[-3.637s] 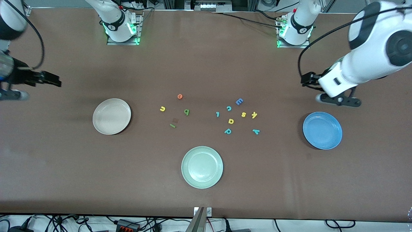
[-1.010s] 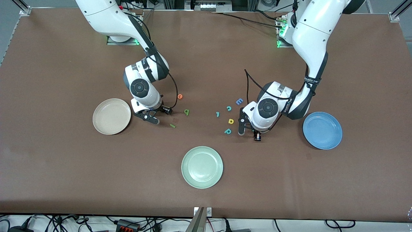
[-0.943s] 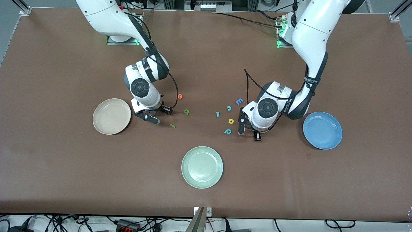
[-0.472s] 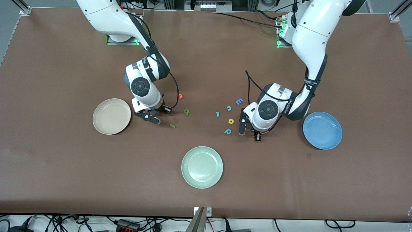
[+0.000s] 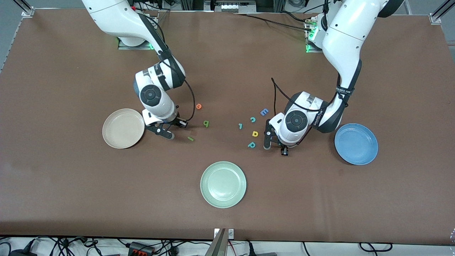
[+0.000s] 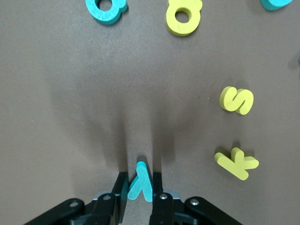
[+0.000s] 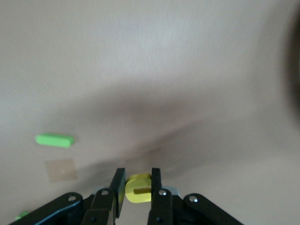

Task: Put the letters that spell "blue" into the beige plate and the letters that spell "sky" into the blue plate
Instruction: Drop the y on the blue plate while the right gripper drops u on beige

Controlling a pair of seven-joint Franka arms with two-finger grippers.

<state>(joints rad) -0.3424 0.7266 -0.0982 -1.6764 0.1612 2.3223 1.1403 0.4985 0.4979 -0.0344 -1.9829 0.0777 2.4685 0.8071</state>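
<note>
The teal y (image 6: pixel 140 186) is pinched by the clenched left end effector (image 6: pixel 139 193); the yellow u (image 7: pixel 138 195) is clamped by the right end effector (image 7: pixel 137 191), both low over the tabletop (image 5: pixel 227 217).

This is a robotics lab bench, not a home or shop. Two white industrial arms (image 5: pixel 156 85) (image 5: pixel 341 53) are bolted on metal base plates (image 5: pixel 137 44) with green status lights along one edge of a large table (image 5: pixel 227 213) covered in plain brown matting. Aluminium framing (image 5: pixel 21 7) stands at the table's corners, and cables and a power strip (image 5: pixel 142 248) lie tangled along the edge nearest the front camera, with more wiring among the equipment by the bases. The only goods on the table are test props: three plain plates (image 5: pixel 223 184) and small foam letters (image 5: pixel 255 133) scattered between them.
</note>
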